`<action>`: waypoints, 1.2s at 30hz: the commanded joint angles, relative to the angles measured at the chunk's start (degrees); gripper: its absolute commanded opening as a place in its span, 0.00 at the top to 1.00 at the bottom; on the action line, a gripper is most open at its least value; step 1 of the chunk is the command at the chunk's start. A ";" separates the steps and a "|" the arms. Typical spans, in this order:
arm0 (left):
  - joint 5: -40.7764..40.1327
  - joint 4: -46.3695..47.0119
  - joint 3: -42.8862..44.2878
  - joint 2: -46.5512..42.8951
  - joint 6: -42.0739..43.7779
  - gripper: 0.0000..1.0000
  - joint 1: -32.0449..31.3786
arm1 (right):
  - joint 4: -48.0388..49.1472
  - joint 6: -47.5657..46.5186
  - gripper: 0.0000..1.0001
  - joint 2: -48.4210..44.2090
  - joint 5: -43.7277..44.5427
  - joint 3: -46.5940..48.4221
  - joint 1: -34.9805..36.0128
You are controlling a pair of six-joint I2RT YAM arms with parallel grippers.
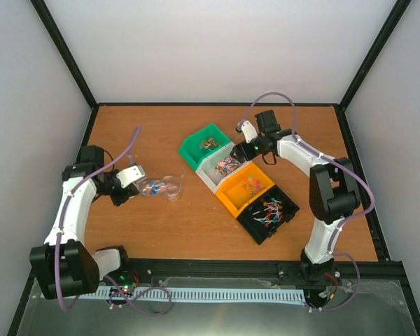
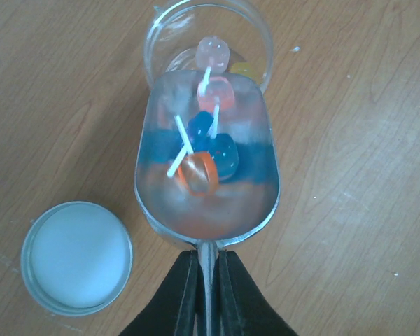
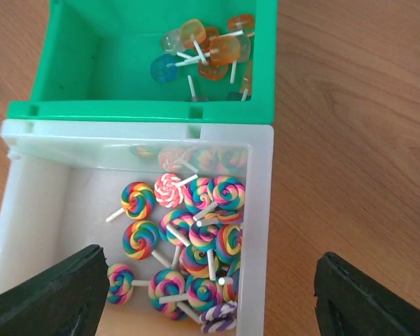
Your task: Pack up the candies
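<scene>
My left gripper (image 2: 208, 255) is shut on the thin handle of a metal scoop (image 2: 206, 210). The scoop holds a few candies (image 2: 208, 150), flat lollipops in blue, orange and pink. Its tip lies over the mouth of a clear round jar (image 2: 255, 35), and one pink candy (image 2: 213, 52) sits at the jar's opening. From above, the left gripper (image 1: 134, 175) and scoop (image 1: 152, 187) are left of centre. My right gripper (image 3: 210, 287) stands open above a white bin (image 3: 262, 210) of rainbow swirl lollipops (image 3: 196, 238), with nothing between its fingers.
A round lid (image 2: 77, 255) lies on the wood left of the scoop. A green bin (image 3: 140, 110) with orange and blue candies (image 3: 206, 49) touches the white bin's far side. An orange bin (image 1: 231, 194) and a black bin (image 1: 255, 229) continue the row.
</scene>
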 commanded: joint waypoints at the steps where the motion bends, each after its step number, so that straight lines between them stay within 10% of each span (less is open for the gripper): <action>1: -3.14 0.80 3.82 0.53 -1.85 0.99 -0.85 | -1.82 -0.50 0.20 -3.99 -2.59 1.01 -1.72; 21: -8.00 -6.08 8.16 0.27 0.61 0.99 -2.22 | -9.44 -5.63 0.19 -14.69 -7.30 -7.78 -8.86; 36: 3.12 -8.42 10.06 -7.29 -11.51 0.99 -2.23 | -14.42 -9.42 0.26 -17.80 -8.05 -13.29 -9.40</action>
